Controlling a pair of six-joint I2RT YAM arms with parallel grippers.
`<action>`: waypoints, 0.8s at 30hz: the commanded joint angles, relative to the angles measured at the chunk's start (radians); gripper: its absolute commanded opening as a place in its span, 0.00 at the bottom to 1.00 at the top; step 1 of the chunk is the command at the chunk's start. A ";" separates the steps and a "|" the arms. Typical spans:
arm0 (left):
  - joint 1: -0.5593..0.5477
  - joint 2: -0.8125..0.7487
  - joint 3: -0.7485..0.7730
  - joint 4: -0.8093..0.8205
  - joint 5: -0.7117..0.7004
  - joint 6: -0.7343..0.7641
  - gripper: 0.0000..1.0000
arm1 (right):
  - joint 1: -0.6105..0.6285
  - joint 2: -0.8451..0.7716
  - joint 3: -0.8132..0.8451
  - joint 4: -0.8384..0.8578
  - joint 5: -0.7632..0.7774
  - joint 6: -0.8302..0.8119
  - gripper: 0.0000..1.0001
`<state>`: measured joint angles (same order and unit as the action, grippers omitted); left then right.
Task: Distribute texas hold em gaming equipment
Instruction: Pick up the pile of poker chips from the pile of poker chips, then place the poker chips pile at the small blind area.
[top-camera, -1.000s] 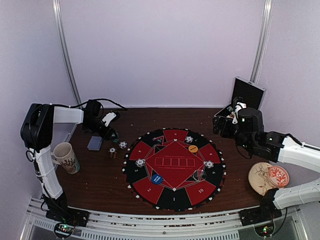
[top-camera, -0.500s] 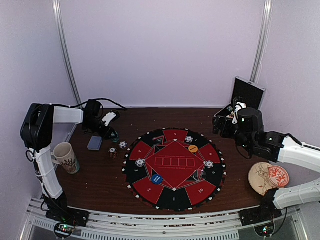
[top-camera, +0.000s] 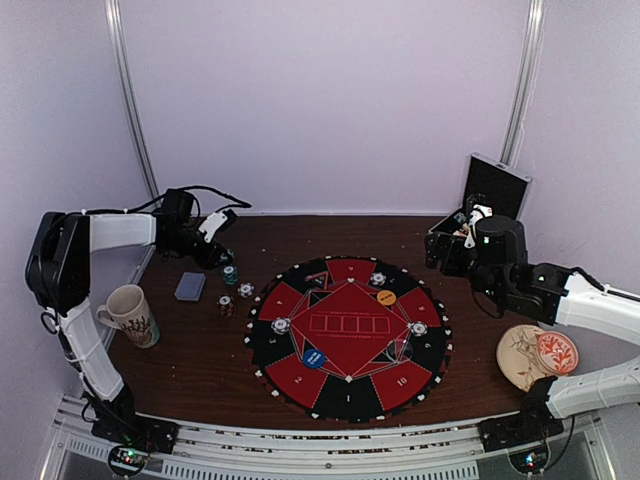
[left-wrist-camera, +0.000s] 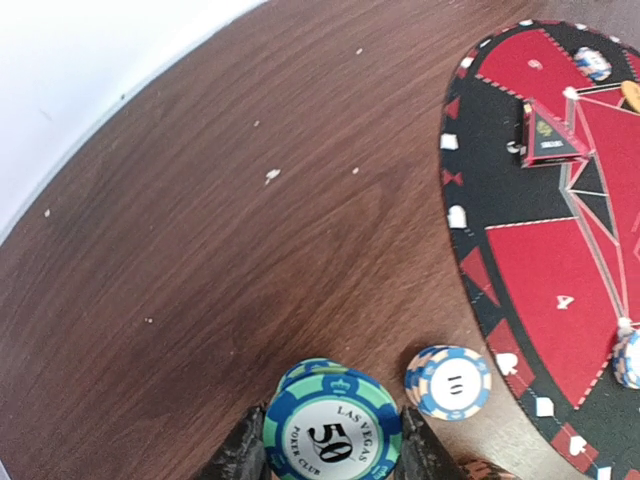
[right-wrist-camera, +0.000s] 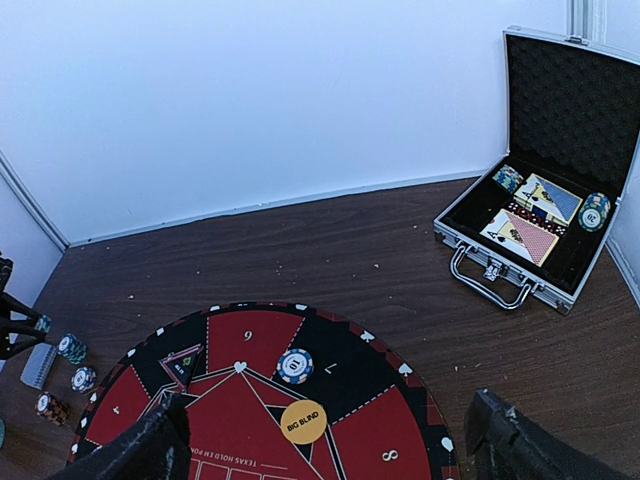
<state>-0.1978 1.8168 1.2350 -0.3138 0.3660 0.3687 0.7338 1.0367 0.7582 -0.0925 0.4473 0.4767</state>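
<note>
At the bottom of the left wrist view, the left gripper (left-wrist-camera: 331, 442) is squeezing a teal 50 chip (left-wrist-camera: 332, 428), likely to carry it to the round mat (left-wrist-camera: 560, 250) at right. The right gripper (right-wrist-camera: 328, 430) is hanging wide open over that mat.

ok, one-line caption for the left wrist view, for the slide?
Left gripper pinching a teal 50 chip over the wooden table, a blue 10 chip beside the round mat.
</note>
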 joint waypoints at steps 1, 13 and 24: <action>0.006 -0.075 -0.025 0.022 0.103 0.046 0.28 | 0.004 -0.003 0.005 0.016 -0.002 -0.008 0.97; -0.218 -0.255 -0.188 -0.035 0.180 0.293 0.28 | 0.004 0.005 0.007 0.017 -0.001 -0.010 0.97; -0.415 -0.264 -0.292 -0.087 0.213 0.450 0.28 | 0.004 0.011 0.008 0.017 -0.003 -0.013 0.97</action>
<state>-0.5709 1.5642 0.9680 -0.3954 0.5537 0.7372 0.7338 1.0401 0.7582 -0.0921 0.4469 0.4740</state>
